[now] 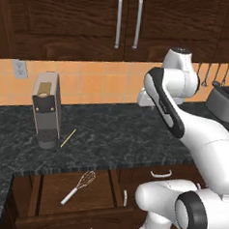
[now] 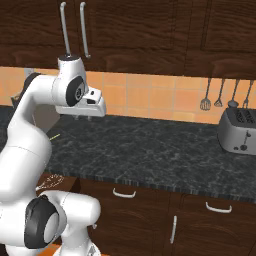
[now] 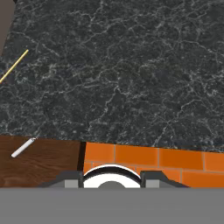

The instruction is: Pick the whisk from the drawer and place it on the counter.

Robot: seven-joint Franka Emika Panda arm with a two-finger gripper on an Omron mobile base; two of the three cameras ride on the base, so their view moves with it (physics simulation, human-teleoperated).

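Note:
The whisk (image 1: 80,185) lies flat in the open drawer (image 1: 98,195), dark wire loops toward the counter and white handle toward the drawer front. In the hand view the end of its handle (image 3: 22,148) shows on the drawer's wood bottom (image 3: 43,164). The dark speckled counter (image 1: 124,136) runs above the drawer. My gripper (image 2: 79,118) hangs from the raised hand above the counter (image 2: 150,150), well up and to the right of the whisk. Its fingertips (image 3: 70,178) stand apart with nothing between them, so the gripper (image 3: 111,178) is open.
A coffee machine (image 1: 46,109) stands on the counter's left, with a thin yellow stick (image 1: 69,137) beside it. A toaster (image 2: 239,130) sits at the right, utensils (image 2: 220,95) hang on the orange tiled wall, and upper cabinets (image 1: 128,20) overhang the back.

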